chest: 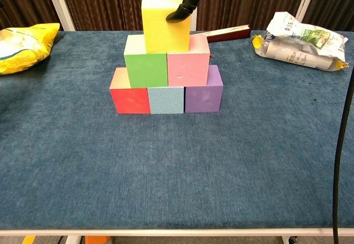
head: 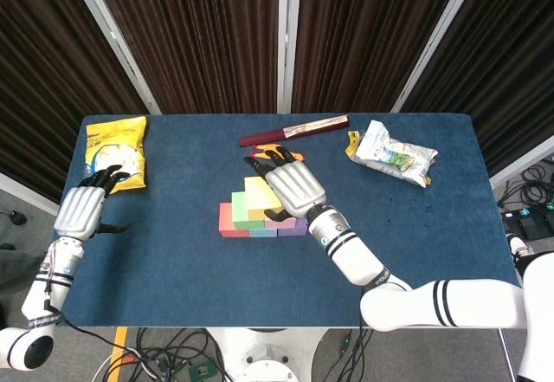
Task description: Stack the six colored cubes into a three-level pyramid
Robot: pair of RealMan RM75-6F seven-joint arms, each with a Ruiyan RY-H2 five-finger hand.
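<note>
The right hand [head: 293,184] is over the pyramid of cubes, its back turned up to the head camera. It holds the yellow cube [chest: 165,21] — in the chest view one dark fingertip [chest: 177,15] presses on the front face of this cube, near its upper right corner.

The yellow cube sits on top of the green cube [chest: 146,68] and the pink cube [chest: 189,67]. Under them are the red cube [chest: 129,99], the light blue cube [chest: 166,99] and the purple cube [chest: 203,97], side by side on the blue worktop [chest: 166,166].

The left hand [head: 82,208] is well apart at the left edge of the worktop — it holds nothing, fingers loosely spread, just beside a yellow snack bag [head: 118,149].
</note>
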